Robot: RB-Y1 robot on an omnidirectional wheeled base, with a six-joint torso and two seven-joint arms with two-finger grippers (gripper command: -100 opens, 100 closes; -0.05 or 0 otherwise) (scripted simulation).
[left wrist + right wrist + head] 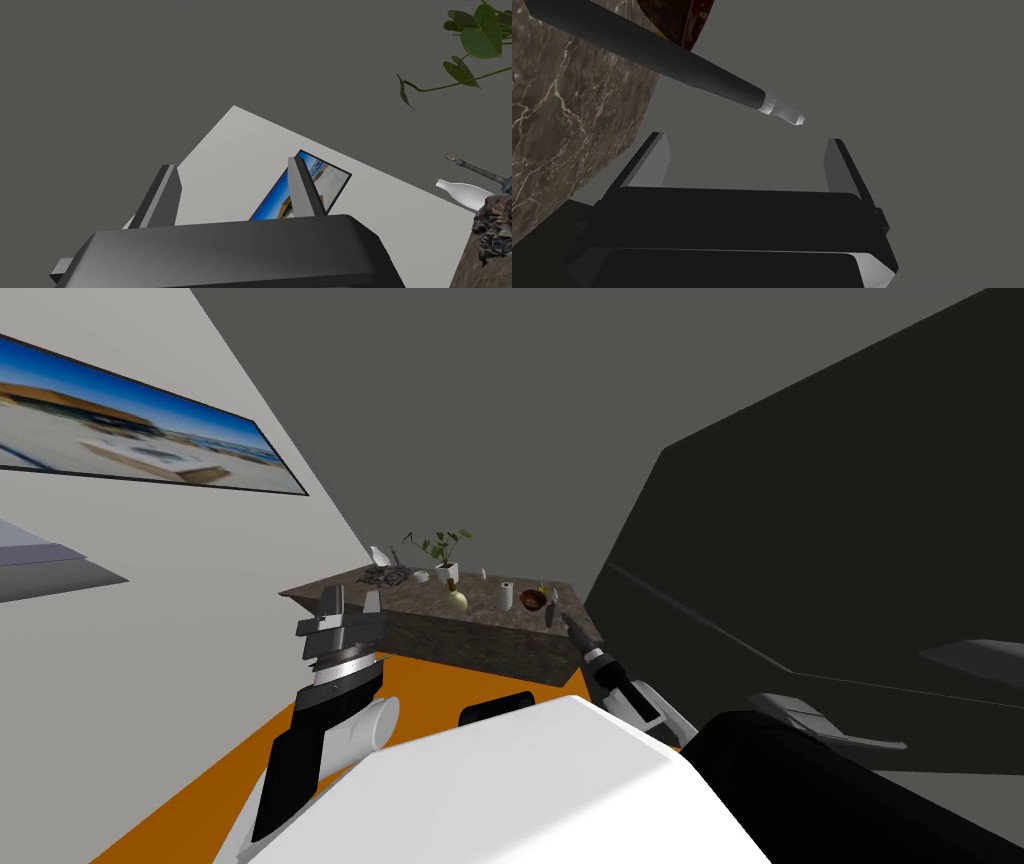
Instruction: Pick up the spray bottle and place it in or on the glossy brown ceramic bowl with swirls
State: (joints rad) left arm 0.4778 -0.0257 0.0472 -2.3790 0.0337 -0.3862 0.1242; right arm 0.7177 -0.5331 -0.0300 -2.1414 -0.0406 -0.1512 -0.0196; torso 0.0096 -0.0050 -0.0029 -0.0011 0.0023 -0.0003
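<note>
A glossy dark red-brown bowl [533,599] sits near the right end of the brown marble table [470,633]; its rim [677,20] also shows in the right wrist view. Beside it stands a tall dark bottle with a silvery tip [712,80]. My right gripper [747,155] is open just below that tip, off the table's right corner [573,624]. A small pale bottle [484,574] stands further back; I cannot tell if it or the dark one is the spray bottle. My left gripper [350,603] is raised at the table's left end, open and holding nothing [232,192].
The table also bears a potted plant [446,556], a white vase [379,555], a yellowish bulb-shaped vase [457,599], a white cylinder [507,595] and a dark heap [385,576]. Orange floor [200,788] lies in front. A dark wall [800,588] rises on the right.
</note>
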